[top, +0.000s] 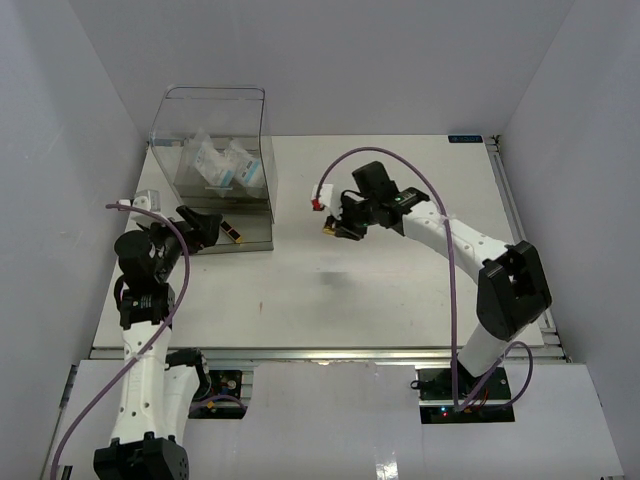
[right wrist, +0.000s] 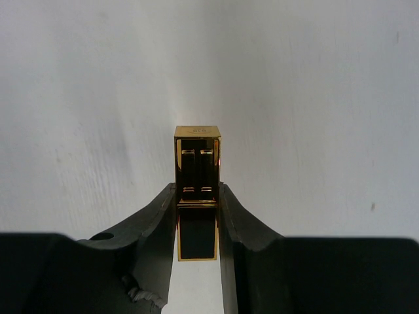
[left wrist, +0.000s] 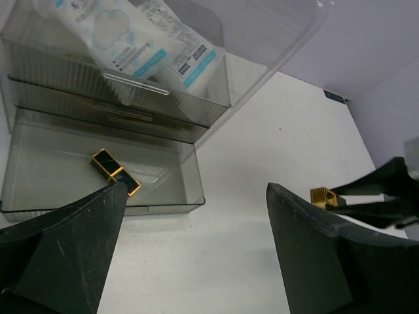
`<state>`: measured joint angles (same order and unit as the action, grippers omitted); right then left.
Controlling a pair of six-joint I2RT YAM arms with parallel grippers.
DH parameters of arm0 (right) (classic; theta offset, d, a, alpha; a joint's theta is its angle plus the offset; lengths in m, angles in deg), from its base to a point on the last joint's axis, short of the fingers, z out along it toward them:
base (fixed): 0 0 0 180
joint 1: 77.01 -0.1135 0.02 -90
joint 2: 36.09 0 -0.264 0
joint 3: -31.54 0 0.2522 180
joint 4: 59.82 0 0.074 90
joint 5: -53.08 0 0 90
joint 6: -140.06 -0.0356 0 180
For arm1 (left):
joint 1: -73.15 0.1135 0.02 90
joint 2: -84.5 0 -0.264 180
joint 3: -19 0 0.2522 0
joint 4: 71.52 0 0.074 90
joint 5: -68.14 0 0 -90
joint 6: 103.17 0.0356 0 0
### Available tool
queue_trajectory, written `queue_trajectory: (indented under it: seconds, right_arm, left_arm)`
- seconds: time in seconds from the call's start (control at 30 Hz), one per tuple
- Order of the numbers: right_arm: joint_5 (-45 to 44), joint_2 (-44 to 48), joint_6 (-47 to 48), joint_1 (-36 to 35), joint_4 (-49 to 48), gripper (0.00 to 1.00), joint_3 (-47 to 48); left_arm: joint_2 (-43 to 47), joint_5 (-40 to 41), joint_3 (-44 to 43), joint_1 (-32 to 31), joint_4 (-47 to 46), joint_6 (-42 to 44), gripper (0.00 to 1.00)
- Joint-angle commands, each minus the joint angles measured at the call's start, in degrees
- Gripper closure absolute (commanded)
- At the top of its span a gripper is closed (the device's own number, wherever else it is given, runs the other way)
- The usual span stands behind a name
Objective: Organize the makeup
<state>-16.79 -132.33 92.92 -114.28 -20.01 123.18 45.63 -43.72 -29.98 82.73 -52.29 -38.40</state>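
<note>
Found the desk [top: 350,300] bare across most of the top view. Found the clear organizer [top: 215,110] at upper left, with its bottom drawer [left wrist: 46,157] pulled out toward the lower edge. Found the left end effector [top: 205,228] just beside that drawer, jaws fully apart and holding nothing. Found the right end effector [top: 338,228] near centre frame, apparently clear of the desk, clamped on the held gold tube [right wrist: 197,157] across its dark lower half. Counted several white-and-blue packets [top: 222,165] standing in the upper compartment. Noted the stowed gold tube [left wrist: 115,172] lying flat in the open drawer. Judged the task well advanced: packets and one tube put away, one tube gripped and not yet placed, drawer not yet closed. Saw no palettes in any view.
</note>
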Motion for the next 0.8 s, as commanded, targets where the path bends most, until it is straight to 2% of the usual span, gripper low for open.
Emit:
queue_trajectory:
  seconds: [0.0, 0.1, 0.2, 0.43, 0.57, 0.73, 0.77]
  right_arm:
    - [2.0, -7.9, 6.8, -7.7, 5.7, 0.89, 16.9]
    - [0.6, -15.9, 3.5, -11.4, 5.5, 0.89, 33.0]
    - [-1.8, -24.4, -3.0, -14.2, 1.4, 0.88, 43.5]
    - [-12.4, -34.9, -12.1, -17.7, -17.7, 0.86, 44.4]
    - [-18.2, -38.8, -13.7, -17.8, -21.7, 0.82, 44.5]
    - [-21.6, -40.3, -12.8, -17.8, -24.9, 0.62, 42.5]
    - [-22.0, -40.2, -12.7, -17.8, -25.0, 0.55, 42.1]
  left_arm:
    - [3.8, 9.0, 0.0, 0.0, 1.5, -0.3, 0.02]
    - [6.1, 12.3, 0.4, 0.0, 1.7, -0.2, 0.02]
    - [8.2, 15.1, 0.6, -0.1, 2.0, 0.2, 0.02]
    - [8.3, 15.8, 0.7, 0.0, 2.2, 0.4, 0.02]
    - [7.7, 14.7, 0.9, -0.1, 1.7, 0.2, 0.02]
    - [5.6, 12.4, 0.9, -0.1, 1.5, -0.2, 0.02]
    - [5.1, 11.9, 0.8, -0.1, 1.5, -0.3, 0.02]
